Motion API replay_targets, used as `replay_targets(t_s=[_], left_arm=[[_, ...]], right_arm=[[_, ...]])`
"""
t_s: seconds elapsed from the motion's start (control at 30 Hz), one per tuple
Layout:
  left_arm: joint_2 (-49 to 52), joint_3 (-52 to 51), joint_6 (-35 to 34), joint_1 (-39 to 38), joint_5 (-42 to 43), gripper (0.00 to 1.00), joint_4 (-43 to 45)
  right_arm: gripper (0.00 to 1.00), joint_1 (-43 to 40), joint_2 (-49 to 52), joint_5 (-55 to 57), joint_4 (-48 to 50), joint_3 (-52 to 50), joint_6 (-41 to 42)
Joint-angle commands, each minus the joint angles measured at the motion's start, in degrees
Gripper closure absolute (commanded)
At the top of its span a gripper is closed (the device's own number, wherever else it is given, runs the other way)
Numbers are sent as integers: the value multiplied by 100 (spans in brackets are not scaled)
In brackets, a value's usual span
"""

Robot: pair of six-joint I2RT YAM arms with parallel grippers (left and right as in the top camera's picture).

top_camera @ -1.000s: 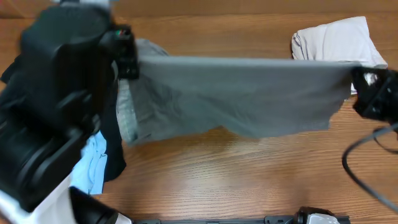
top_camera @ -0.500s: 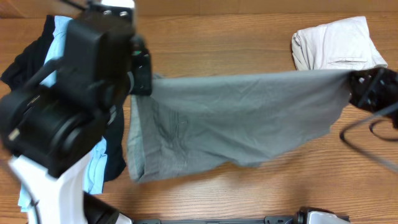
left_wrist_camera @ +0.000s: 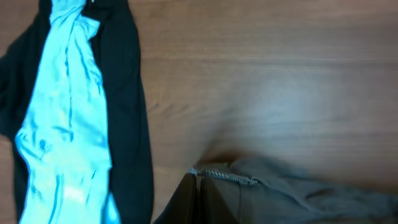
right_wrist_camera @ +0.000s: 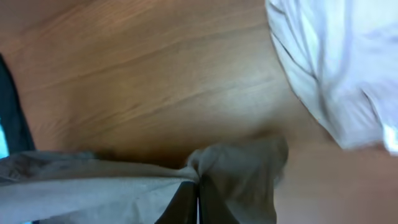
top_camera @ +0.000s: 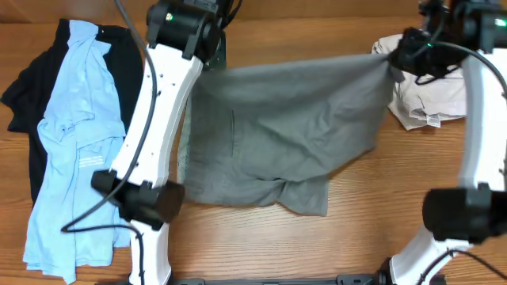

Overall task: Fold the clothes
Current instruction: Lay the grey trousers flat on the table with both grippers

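The medium-grey shorts (top_camera: 285, 127) stretch between my two grippers at the far side of the table. Their lower part sags and bunches on the wood at the near side. My left gripper (top_camera: 212, 63) is shut on the shorts' left corner. In the left wrist view its jaws (left_wrist_camera: 200, 202) pinch a stitched edge of the grey cloth (left_wrist_camera: 298, 199). My right gripper (top_camera: 398, 54) is shut on the right corner, and in the right wrist view (right_wrist_camera: 198, 202) grey fabric (right_wrist_camera: 93, 193) puckers at the closed jaws.
A light-blue shirt (top_camera: 71, 142) lies spread over a black garment (top_camera: 24, 103) at the left. Beige shorts (top_camera: 432, 95) sit crumpled at the back right, just beyond the right gripper. Both white arms reach across the table from the near edge.
Both grippers have carried the shorts' held edge away from the near side toward the far side and lower. The hanging part now rests on the table. The left-hand garments are uncovered.
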Motion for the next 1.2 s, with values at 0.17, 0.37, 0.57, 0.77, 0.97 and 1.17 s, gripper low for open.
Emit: replay_targets(t_s=[0.17,0.37,0.57,0.77,0.97,1.17], left_arm=[[962,-9,-90,505,-107,26,2107],[861,164,-44,597,483,0,1969],[833,153,203,627,1132,0,914],[857,-461,297,634,1274,0,299],[857,-1956,533,774,1318,4,1182],[857,-2638,1276,901,1729,8,2072]], right_arm=[[29,378,1123,-85,2000,7,-57],[0,439,1086,-83,1759,247,-55],[0,398,1099,107,997,216,-63],[0,398,1102,243,710,-173,-149],[1,398,1102,243,890,-809,-210],[2,398,1102,240,975,-872,-208]])
